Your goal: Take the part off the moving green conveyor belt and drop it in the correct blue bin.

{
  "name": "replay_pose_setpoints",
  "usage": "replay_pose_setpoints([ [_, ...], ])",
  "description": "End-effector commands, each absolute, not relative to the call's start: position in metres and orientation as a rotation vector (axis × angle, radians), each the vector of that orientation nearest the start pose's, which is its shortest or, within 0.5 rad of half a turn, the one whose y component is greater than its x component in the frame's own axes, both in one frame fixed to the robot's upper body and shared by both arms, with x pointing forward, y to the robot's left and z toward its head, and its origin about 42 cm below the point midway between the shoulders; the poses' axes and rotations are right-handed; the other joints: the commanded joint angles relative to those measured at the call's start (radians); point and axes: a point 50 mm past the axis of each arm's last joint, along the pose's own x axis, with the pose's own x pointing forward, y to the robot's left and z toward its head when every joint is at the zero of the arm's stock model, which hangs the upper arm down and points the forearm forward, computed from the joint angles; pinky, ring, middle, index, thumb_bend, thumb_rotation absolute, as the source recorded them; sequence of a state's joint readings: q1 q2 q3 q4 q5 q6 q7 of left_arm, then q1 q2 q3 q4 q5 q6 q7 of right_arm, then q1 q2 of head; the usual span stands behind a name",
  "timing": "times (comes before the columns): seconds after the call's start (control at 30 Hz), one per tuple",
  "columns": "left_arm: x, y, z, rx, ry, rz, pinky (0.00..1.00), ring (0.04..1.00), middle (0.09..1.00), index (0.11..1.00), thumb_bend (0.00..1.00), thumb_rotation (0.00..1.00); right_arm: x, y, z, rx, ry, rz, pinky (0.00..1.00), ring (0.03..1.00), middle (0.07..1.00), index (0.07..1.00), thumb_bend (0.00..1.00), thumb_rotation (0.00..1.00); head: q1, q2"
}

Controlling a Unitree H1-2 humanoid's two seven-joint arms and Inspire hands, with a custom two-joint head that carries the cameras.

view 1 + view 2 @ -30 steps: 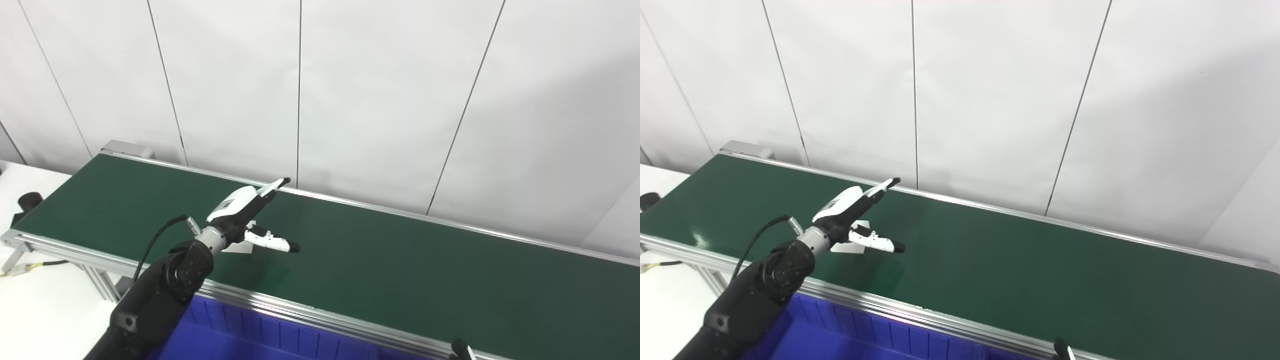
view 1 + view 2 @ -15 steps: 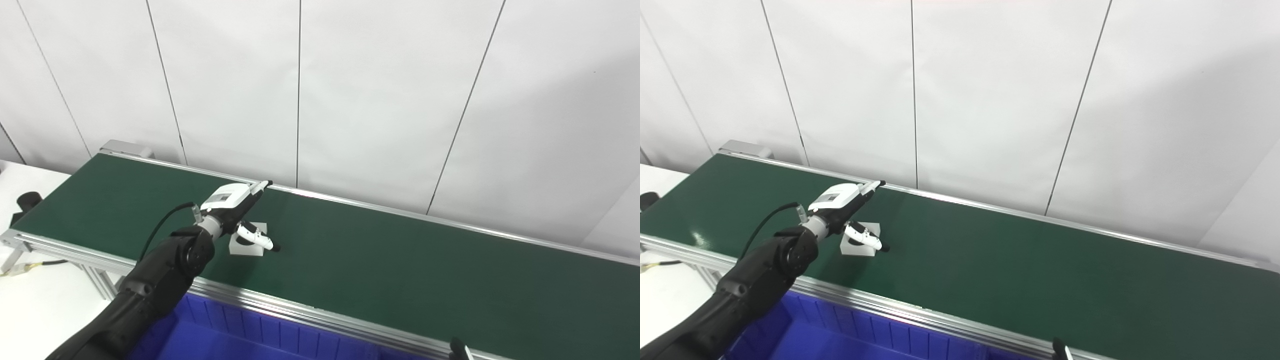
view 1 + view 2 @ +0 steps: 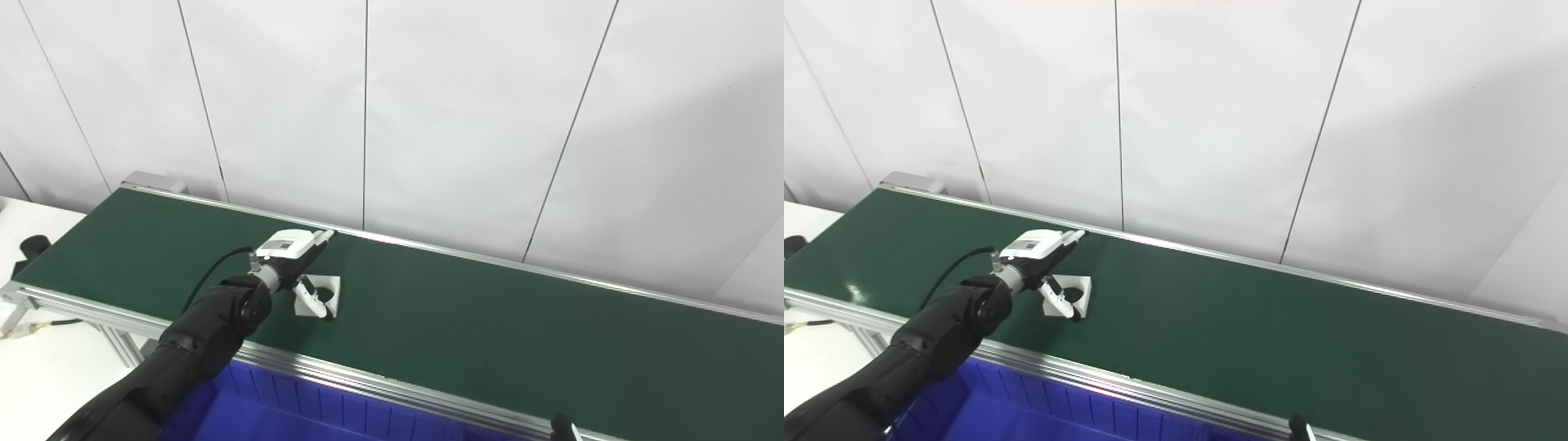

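A white square part (image 3: pixel 329 293) with a dark round hole lies on the green conveyor belt (image 3: pixel 490 331), left of its middle. My left hand (image 3: pixel 298 263) is low over the belt at the part's left side. Its fingers (image 3: pixel 320 236) reach out flat past the part's far edge, and its thumb (image 3: pixel 311 300) lies along the near left edge, so the part sits between them. The hand is open, and I cannot tell whether it touches the part. Only a dark fingertip of my right hand (image 3: pixel 565 426) shows at the bottom edge.
A blue bin (image 3: pixel 288 410) stands below the belt's near aluminium rail (image 3: pixel 392 386). A white wall runs behind the belt. A white table with a cable (image 3: pixel 37 327) lies at the left. The belt's right half is bare.
The part has ridden to the right on the belt. My left hand has dropped lower and followed it, and the thumb has swung down to the part's near side.
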State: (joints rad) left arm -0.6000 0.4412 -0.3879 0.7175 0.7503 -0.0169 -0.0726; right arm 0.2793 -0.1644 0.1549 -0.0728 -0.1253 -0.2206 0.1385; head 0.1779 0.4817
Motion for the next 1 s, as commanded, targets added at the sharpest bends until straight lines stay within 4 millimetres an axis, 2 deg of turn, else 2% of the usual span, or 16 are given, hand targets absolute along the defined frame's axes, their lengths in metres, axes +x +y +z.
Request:
replay_pose_setpoints([
  [0.0, 0.475, 0.304, 0.15, 1.397, 0.083, -0.283, 1.0, 1.0, 1.0, 1.0, 0.96, 0.24, 0.183, -0.223, 0.074, -0.243, -0.079, 0.283, 0.96, 0.978, 0.983, 1.0, 0.94, 0.26, 0.001, 0.001],
  [0.07, 0.474, 0.302, 0.146, 1.4, 0.076, -0.291, 1.0, 1.0, 1.0, 1.0, 0.95, 0.23, 0.183, -0.223, 0.075, -0.24, -0.08, 0.282, 0.96, 0.977, 0.982, 1.0, 0.94, 0.26, 0.001, 0.003],
  [0.13, 0.473, 0.299, 0.141, 1.376, 0.061, -0.29, 1.0, 1.0, 0.996, 0.989, 0.92, 0.16, 0.182, -0.223, 0.075, -0.237, -0.082, 0.284, 0.96, 0.978, 0.985, 1.0, 0.94, 0.25, 0.002, 0.006],
  [0.17, 0.473, 0.297, 0.139, 1.359, 0.052, -0.289, 0.93, 0.945, 0.958, 0.949, 0.89, 0.07, 0.182, -0.223, 0.075, -0.238, -0.084, 0.284, 0.95, 0.979, 0.985, 1.0, 0.93, 0.25, 0.002, 0.006],
  [0.23, 0.472, 0.293, 0.132, 1.301, 0.042, -0.29, 0.87, 0.896, 0.923, 0.914, 0.85, 0.02, 0.182, -0.222, 0.076, -0.241, -0.089, 0.281, 0.95, 0.977, 0.983, 1.0, 0.93, 0.25, -0.002, 0.008],
  [0.3, 0.47, 0.289, 0.125, 1.253, 0.044, -0.292, 0.79, 0.838, 0.864, 0.85, 0.8, 0.0, 0.181, -0.222, 0.077, -0.238, -0.091, 0.278, 0.94, 0.973, 0.981, 1.0, 0.93, 0.25, -0.004, 0.01],
  [0.37, 0.469, 0.283, 0.119, 1.222, 0.046, -0.299, 0.6, 0.672, 0.736, 0.725, 0.67, 0.0, 0.18, -0.221, 0.077, -0.233, -0.09, 0.278, 0.95, 0.977, 0.985, 1.0, 0.93, 0.24, -0.005, 0.011],
  [0.43, 0.468, 0.279, 0.115, 1.214, 0.043, -0.305, 0.57, 0.639, 0.709, 0.7, 0.64, 0.0, 0.18, -0.221, 0.078, -0.232, -0.088, 0.278, 0.95, 0.979, 0.986, 1.0, 0.92, 0.24, -0.005, 0.012],
  [0.47, 0.467, 0.277, 0.113, 1.214, 0.04, -0.307, 0.52, 0.579, 0.584, 0.578, 0.57, 0.0, 0.18, -0.221, 0.078, -0.232, -0.087, 0.277, 0.95, 0.981, 0.989, 1.0, 0.92, 0.25, -0.005, 0.013],
  [0.5, 0.466, 0.274, 0.112, 1.212, 0.038, -0.312, 0.5, 0.559, 0.542, 0.537, 0.54, 0.0, 0.18, -0.221, 0.078, -0.235, -0.087, 0.276, 0.95, 0.982, 0.99, 1.0, 0.92, 0.25, -0.006, 0.014],
  [0.57, 0.466, 0.271, 0.111, 1.208, 0.035, -0.318, 0.48, 0.532, 0.527, 0.487, 0.52, 0.0, 0.179, -0.221, 0.079, -0.237, -0.089, 0.276, 0.96, 0.981, 0.988, 1.0, 0.92, 0.25, -0.003, 0.012],
  [0.97, 0.468, 0.273, 0.119, 1.161, 0.035, -0.33, 0.46, 0.517, 0.512, 0.477, 0.52, 0.0, 0.182, -0.219, 0.078, -0.236, -0.092, 0.276, 0.96, 0.98, 0.987, 1.0, 0.92, 0.25, -0.006, 0.009],
])
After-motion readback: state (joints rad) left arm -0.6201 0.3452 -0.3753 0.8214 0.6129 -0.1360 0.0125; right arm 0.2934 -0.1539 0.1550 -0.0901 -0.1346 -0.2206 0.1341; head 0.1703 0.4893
